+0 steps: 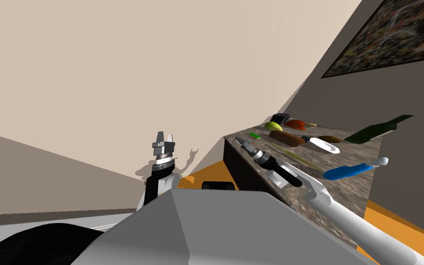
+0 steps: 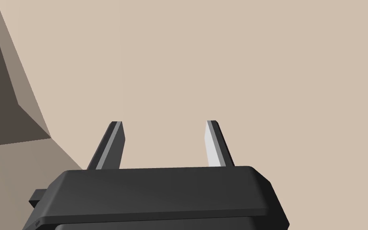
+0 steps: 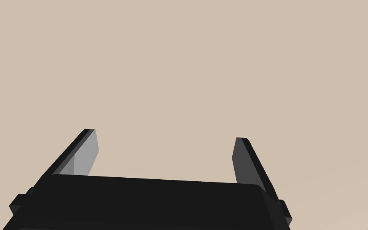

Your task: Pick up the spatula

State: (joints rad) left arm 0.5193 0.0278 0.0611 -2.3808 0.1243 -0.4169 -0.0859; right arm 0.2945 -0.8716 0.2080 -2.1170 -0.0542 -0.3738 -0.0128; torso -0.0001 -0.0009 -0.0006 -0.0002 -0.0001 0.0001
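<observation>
Head view: a mottled counter [image 1: 358, 193] on my right carries kitchen things, and both hands are empty.
On the counter a dark green bottle [image 1: 376, 129] lies at the back with a blue-handled tool [image 1: 349, 171] nearer me. The spatula [image 1: 324, 146], probably the white-bladed piece, lies mid-counter just beside a brown loaf [image 1: 287, 137]. The right gripper [image 1: 241, 140] hangs over the counter's near edge, apart from the spatula, its fingers spread wide on nothing. The left gripper [image 1: 165, 136] points up, well clear of the counter, less widely spread and bare.
</observation>
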